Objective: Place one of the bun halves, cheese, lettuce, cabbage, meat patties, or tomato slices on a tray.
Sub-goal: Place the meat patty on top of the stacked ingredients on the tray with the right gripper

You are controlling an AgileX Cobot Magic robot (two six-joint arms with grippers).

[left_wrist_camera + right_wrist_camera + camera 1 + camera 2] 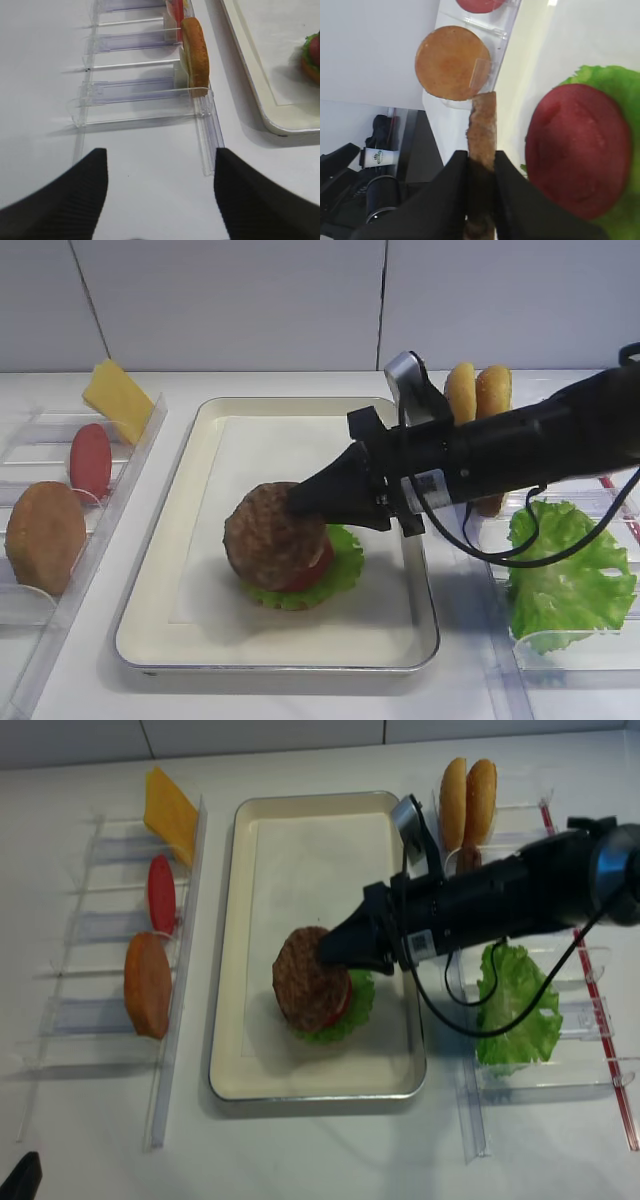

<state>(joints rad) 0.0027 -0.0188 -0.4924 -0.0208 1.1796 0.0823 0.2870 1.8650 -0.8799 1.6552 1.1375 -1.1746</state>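
One patty (481,150) edge-on between clamped jaws.

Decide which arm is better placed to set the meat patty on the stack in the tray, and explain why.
The right arm. Its claw is shut on the meat patty, just over the tomato slice and lettuce in the tray. The left claw is open over the rack, off the tray.

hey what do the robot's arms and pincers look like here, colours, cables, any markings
The right arm is a matte black tube ending in a tapered black right pincer. A silver-grey camera block rides on top, a thin black cable loops beneath, and a small white label sits near the wrist. The left pincer shows only two black ribbed fingers.
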